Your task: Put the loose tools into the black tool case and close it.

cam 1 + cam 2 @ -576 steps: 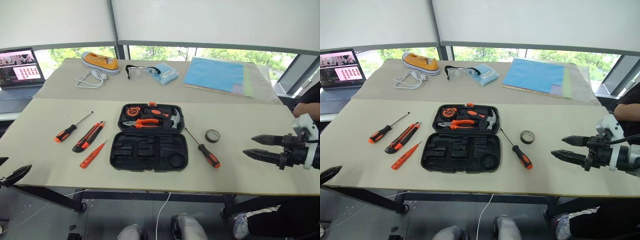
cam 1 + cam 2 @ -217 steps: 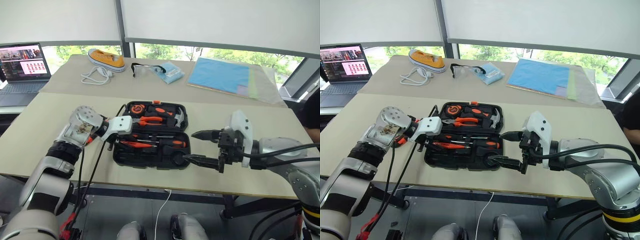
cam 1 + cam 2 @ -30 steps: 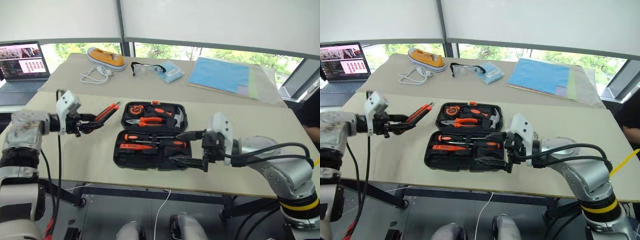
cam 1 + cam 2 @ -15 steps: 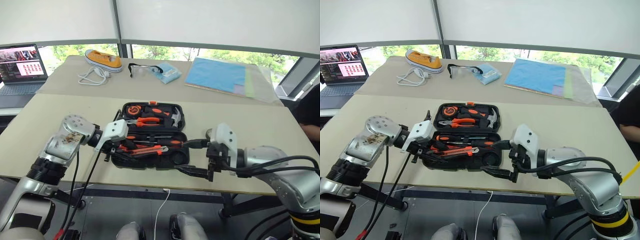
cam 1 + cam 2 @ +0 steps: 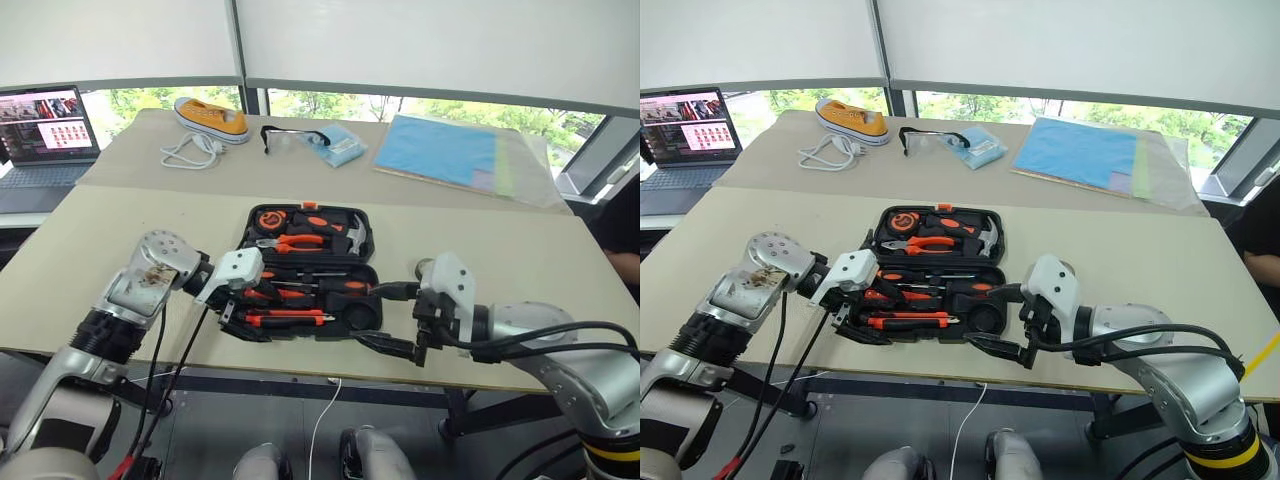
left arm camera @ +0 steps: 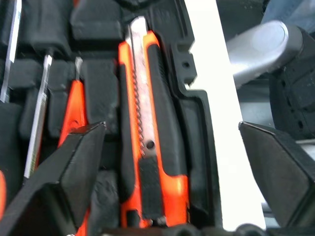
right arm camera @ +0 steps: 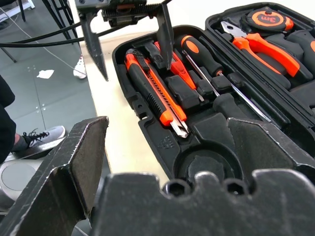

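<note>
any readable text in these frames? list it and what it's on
"3m" on the round orange tape measure in the black tool case.
A small moulded mark in the case's plastic near the utility knife: too faint to read.
Laptop screen shows thumbnails; any text is too small to read.
Nothing else legible.

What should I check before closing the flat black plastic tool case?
1. Orange-black utility knife lying in the front row of the flat black plastic tool case: ok.
2. Left gripper open and off the knife: ok.
3. Right gripper open, holding nothing: ok.
4. Long screwdrivers with black-orange handles in the case: ok.
5. Small dark tape roll in the round recess: not ok, it's still on the table.
6. Left gripper's fingers out of the lid's path: not ok, they hang over the front half.
</note>
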